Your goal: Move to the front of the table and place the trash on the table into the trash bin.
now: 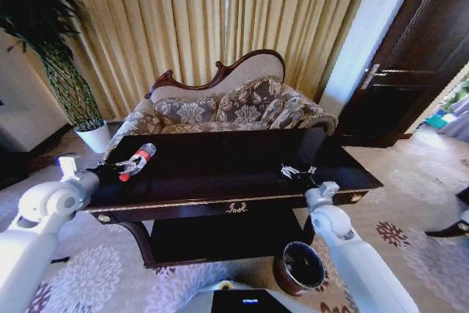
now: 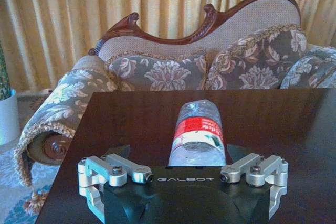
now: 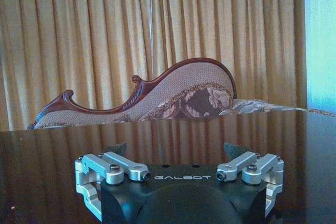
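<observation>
The dark glossy table (image 1: 220,163) with gold trim stands right in front of me. A clear plastic bottle (image 1: 141,157) with a red label lies on its left part, and it is the one piece of trash I can make out. My left gripper (image 1: 130,168) reaches over the table's left edge and stands open, with the bottle (image 2: 198,129) lying lengthwise between its fingers (image 2: 122,150). Low over the table's right front hangs my right gripper (image 1: 299,173), open with nothing in it (image 3: 176,149). The reddish-brown trash bin (image 1: 300,267) stands on the carpet below the table's front right.
A carved floral sofa (image 1: 227,104) sits close behind the table, backed by gold curtains. A white plant pot (image 1: 95,137) stands at the far left and a dark door (image 1: 410,71) at the right. Patterned carpet surrounds the table.
</observation>
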Robot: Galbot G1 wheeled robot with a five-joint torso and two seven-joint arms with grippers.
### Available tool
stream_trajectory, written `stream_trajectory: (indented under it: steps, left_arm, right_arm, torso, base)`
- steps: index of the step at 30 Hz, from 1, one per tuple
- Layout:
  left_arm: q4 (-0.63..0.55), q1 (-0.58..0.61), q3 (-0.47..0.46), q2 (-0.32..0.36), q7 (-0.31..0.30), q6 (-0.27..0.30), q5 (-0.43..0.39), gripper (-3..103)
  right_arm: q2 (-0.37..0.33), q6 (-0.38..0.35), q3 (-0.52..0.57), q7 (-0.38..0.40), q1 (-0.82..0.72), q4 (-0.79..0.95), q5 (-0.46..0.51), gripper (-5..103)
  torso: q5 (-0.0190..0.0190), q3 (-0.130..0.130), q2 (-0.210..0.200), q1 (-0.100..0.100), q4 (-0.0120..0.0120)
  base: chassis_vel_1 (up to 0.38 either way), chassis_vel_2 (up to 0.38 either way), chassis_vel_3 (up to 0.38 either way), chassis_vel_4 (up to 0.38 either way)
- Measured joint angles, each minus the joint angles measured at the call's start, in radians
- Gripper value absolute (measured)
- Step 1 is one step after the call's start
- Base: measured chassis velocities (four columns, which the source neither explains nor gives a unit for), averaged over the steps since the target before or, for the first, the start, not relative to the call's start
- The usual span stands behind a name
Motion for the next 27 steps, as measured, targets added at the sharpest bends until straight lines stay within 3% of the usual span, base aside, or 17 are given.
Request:
stream_trajectory:
  steps: [27]
  left_arm:
    - [-0.002,-0.018,0.01,0.002,-0.001,0.013,0.0,100]
  right_arm:
    - [0.004,0.015,-0.003,-0.001,-0.009,0.003,-0.016,100]
  torso:
    - [0.0,0.0,0.0,0.0,-0.0002]
  base:
    - [0.0,0.0,0.0,0.0]
